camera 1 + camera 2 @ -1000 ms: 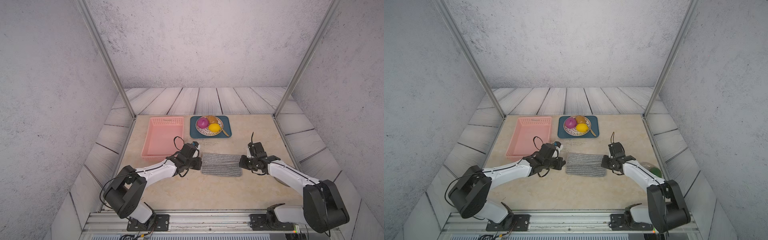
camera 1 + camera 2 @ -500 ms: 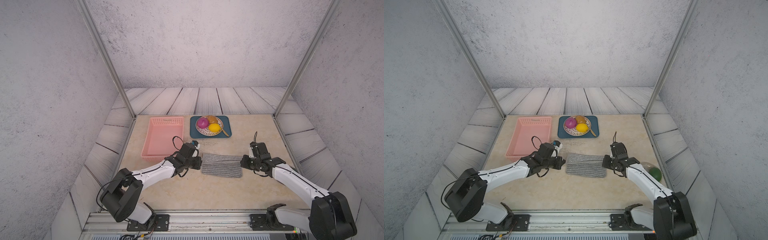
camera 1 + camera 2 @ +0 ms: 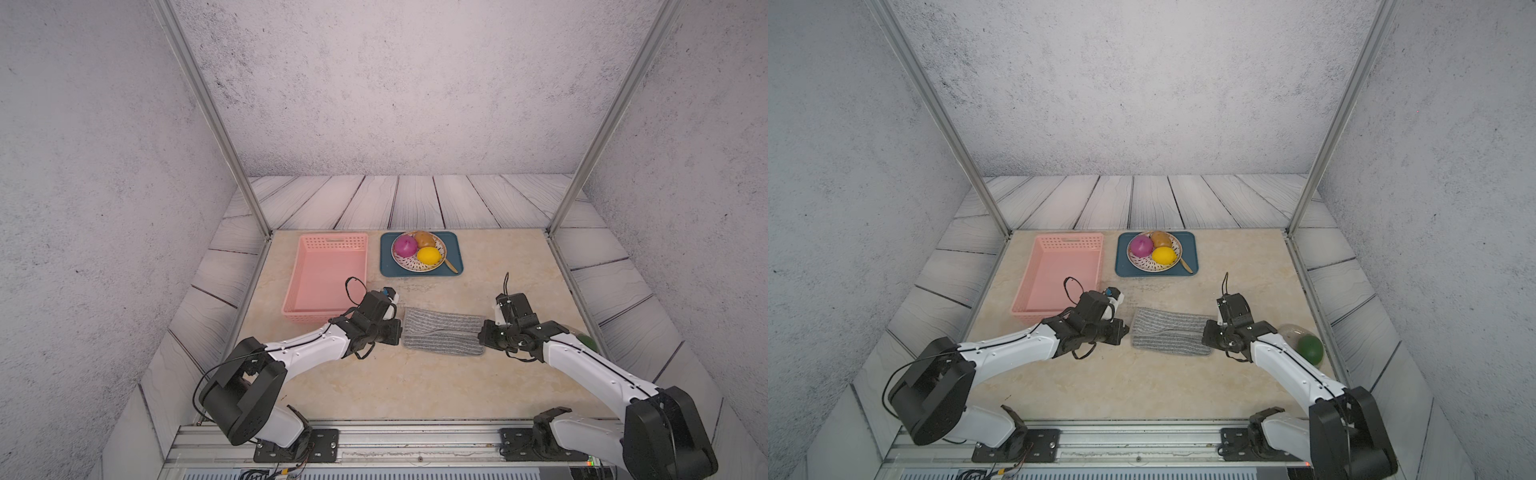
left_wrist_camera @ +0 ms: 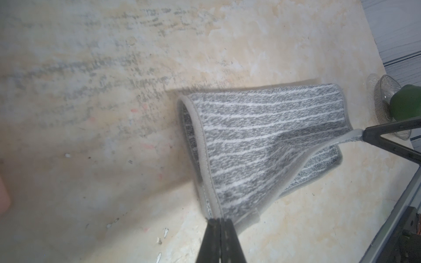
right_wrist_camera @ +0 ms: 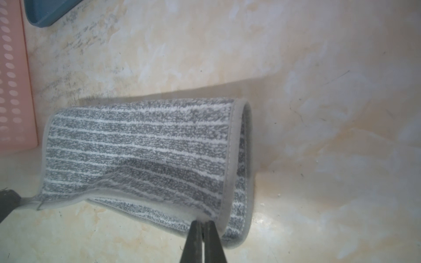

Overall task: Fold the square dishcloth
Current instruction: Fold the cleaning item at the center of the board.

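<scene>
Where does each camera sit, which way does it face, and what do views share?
Top views: high above the robot's bases, looking down over the table; both arms show.
Left wrist: on the left arm, looking past the shut left gripper at the dishcloth; the right gripper shows too.
Right wrist: on the right arm, facing across the dishcloth toward the pink basket; its own fingertips show.
Shared: all show the dishcloth, pinched at both ends.
</scene>
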